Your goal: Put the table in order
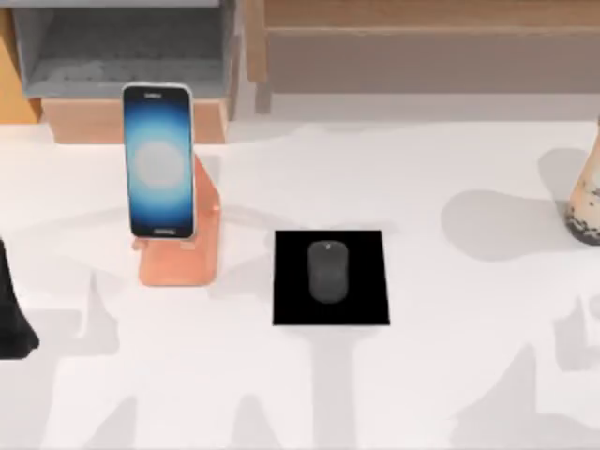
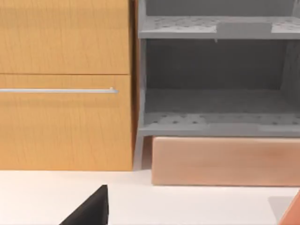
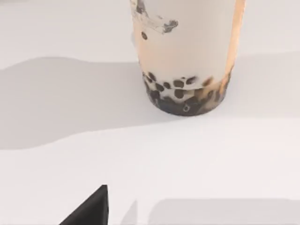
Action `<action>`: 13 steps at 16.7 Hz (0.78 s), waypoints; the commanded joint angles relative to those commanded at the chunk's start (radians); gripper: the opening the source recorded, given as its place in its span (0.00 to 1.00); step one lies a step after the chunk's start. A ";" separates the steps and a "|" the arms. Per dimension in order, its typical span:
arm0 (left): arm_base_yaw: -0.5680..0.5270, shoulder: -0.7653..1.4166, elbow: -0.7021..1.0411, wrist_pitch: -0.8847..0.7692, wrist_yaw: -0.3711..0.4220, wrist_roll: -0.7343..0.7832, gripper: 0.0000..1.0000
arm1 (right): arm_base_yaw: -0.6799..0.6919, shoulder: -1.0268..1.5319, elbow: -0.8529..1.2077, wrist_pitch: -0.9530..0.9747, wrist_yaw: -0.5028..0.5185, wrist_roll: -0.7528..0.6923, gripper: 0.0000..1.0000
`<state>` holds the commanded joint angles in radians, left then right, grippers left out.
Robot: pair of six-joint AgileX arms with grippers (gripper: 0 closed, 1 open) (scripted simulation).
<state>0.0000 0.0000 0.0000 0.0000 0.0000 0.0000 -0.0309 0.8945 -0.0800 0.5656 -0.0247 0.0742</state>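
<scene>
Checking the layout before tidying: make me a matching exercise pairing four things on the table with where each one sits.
Things:
1. phone
2. mouse
3. bubble tea cup
4. shelf unit

Places:
A. at the top view's right edge, standing on the table
B. lying on the black pad
C. at the back of the table, behind the phone
D. propped on the orange stand, left of the pad

Pairs: 1-D, 2-B, 3-A, 4-C
</scene>
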 joint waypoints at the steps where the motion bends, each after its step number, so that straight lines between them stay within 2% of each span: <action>1: 0.000 0.000 0.000 0.000 0.000 0.000 1.00 | -0.001 0.090 0.003 0.066 0.001 0.003 1.00; 7: 0.000 0.000 0.000 0.000 0.000 0.000 1.00 | 0.008 0.580 0.085 0.476 0.019 0.000 1.00; 13: 0.000 0.000 0.000 0.000 0.000 0.000 1.00 | 0.030 0.915 0.225 0.821 0.058 -0.030 1.00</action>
<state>0.0000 0.0000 0.0000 0.0000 0.0000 0.0000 -0.0004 1.8094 0.1447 1.3862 0.0329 0.0438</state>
